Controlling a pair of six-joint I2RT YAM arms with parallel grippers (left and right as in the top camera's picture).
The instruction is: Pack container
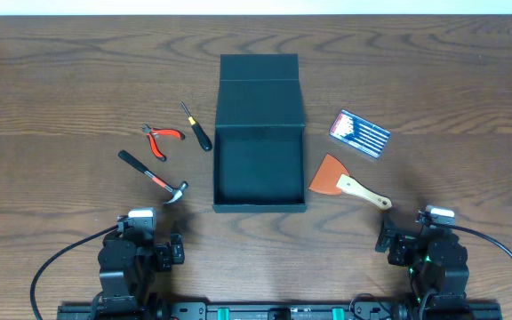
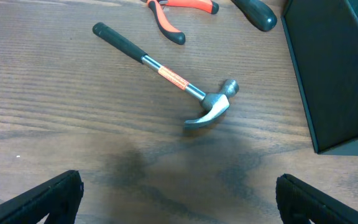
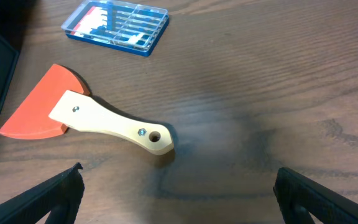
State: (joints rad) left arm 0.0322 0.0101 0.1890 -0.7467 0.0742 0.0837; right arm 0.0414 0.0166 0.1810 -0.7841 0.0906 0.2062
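The dark teal-black container (image 1: 260,208) stands open at the table's middle, its flap lid (image 1: 259,68) folded back; its side shows in the left wrist view (image 2: 328,74). Left of it lie a claw hammer (image 1: 152,176) (image 2: 166,76), red-handled pliers (image 1: 162,138) (image 2: 180,11) and a black-handled screwdriver (image 1: 196,126) (image 2: 253,12). Right of it lie an orange scraper with a wooden handle (image 1: 345,180) (image 3: 92,118) and a blue bit case (image 1: 360,133) (image 3: 117,25). My left gripper (image 2: 179,199) is open and empty, near the front edge, short of the hammer. My right gripper (image 3: 179,196) is open and empty, short of the scraper.
The wooden table (image 1: 60,89) carries only these things. Black cables (image 1: 52,267) loop from both arm bases at the front edge. The container's inside appears empty.
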